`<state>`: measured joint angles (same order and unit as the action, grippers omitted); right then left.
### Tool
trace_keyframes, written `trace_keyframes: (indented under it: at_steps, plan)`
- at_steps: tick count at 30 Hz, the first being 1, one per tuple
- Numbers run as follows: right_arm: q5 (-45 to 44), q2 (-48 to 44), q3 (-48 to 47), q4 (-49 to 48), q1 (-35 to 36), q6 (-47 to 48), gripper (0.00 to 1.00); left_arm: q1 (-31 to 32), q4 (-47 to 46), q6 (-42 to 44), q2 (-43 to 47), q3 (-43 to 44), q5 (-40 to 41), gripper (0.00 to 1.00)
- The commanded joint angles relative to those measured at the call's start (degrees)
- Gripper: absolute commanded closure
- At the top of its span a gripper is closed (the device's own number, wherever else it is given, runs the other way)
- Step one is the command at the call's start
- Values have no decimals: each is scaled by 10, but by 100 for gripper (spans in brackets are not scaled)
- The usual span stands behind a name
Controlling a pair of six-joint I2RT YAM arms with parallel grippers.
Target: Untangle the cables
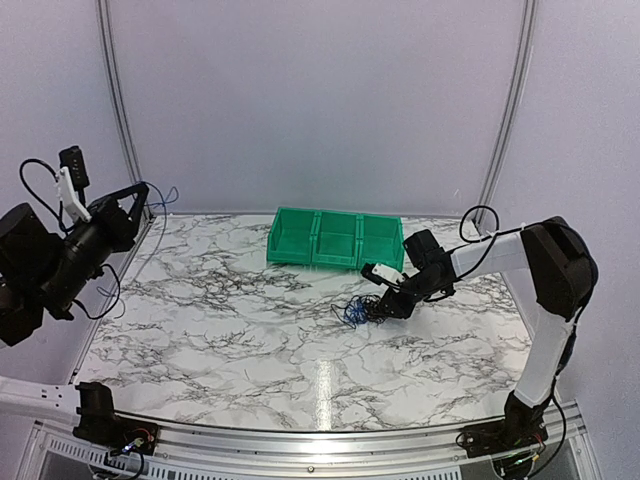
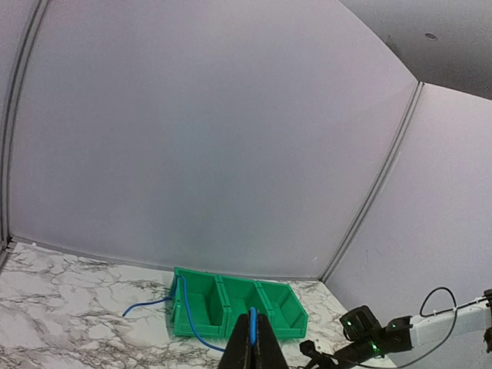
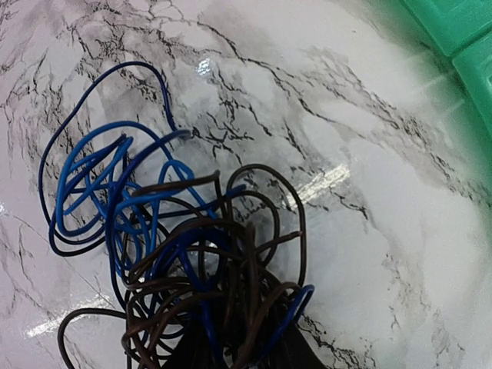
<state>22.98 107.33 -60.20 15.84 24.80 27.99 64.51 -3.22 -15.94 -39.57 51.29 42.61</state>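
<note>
A knotted clump of thin blue and dark cables (image 1: 358, 311) lies on the marble table in front of the green bin. In the right wrist view the clump (image 3: 177, 246) fills the middle. My right gripper (image 1: 387, 303) is down at the clump's right side. Its dark fingers (image 3: 246, 360) are part open in the tangle, mostly hidden by wires. My left gripper (image 1: 148, 192) is raised high at the far left. It is shut on a single blue cable (image 1: 167, 196). In the left wrist view that cable (image 2: 187, 307) hangs loose from my left gripper (image 2: 253, 338).
A green three-compartment bin (image 1: 335, 240) stands at the back middle of the table and also shows in the left wrist view (image 2: 238, 306). Grey walls and metal corner posts close in the back and sides. The right arm (image 2: 384, 332) shows low on the right.
</note>
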Motion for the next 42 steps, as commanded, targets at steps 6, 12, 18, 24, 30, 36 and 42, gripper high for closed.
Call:
trace_keyframes:
  at_steps: [6,12,18,24,30,36,42]
  plan:
    - [-64,-8,10,54,-7,-3,67,3,78,9,12,-20,43,100]
    - [-54,-76,27,34,-26,-14,47,3,67,-11,-20,-44,20,100]
    - [-1,-168,49,32,-51,-2,41,2,57,-17,-91,-34,-13,100]
    - [57,-227,60,44,-81,8,40,2,56,-6,-195,16,-49,100]
    - [54,-266,65,34,-90,9,40,-13,58,21,-312,78,-65,100]
    - [68,-300,91,7,-92,22,40,-58,59,1,-401,150,-89,100]
    - [51,-285,88,10,-91,30,40,-131,59,-14,-460,237,-183,100]
